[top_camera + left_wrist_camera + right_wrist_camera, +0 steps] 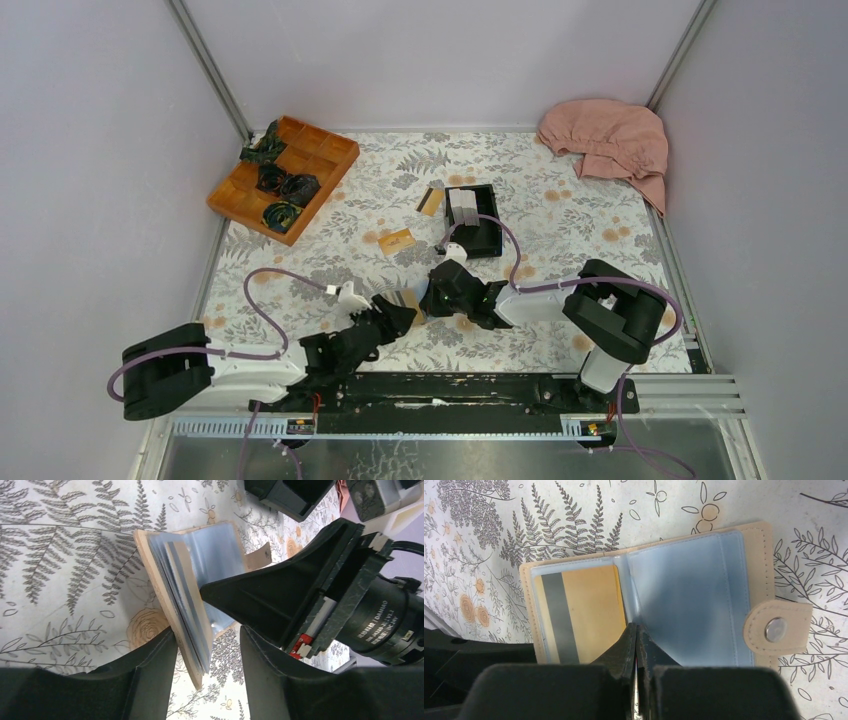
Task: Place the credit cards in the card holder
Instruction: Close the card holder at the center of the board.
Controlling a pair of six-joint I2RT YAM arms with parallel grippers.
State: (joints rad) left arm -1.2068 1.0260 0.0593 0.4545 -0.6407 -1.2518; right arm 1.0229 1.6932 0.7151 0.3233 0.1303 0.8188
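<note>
The tan card holder (754, 540) lies open on the floral cloth, and it also shows between the two grippers in the top view (408, 299). An orange-gold credit card with a grey band (584, 610) sits in its left clear pocket. My right gripper (637, 630) is shut, its tips pressing into the fold between the clear sleeves. My left gripper (207, 680) is open, with the holder's raised left half (175, 595) standing between its fingers. Two more credit cards lie loose on the cloth: a plain one (397, 241) and one with a black band (431, 201).
A black open-topped box (478, 232) with white items stands just behind the grippers. An orange compartment tray (284, 175) holding dark tangled items sits at the back left. A pink cloth (610, 140) is heaped at the back right. Grey walls surround the table.
</note>
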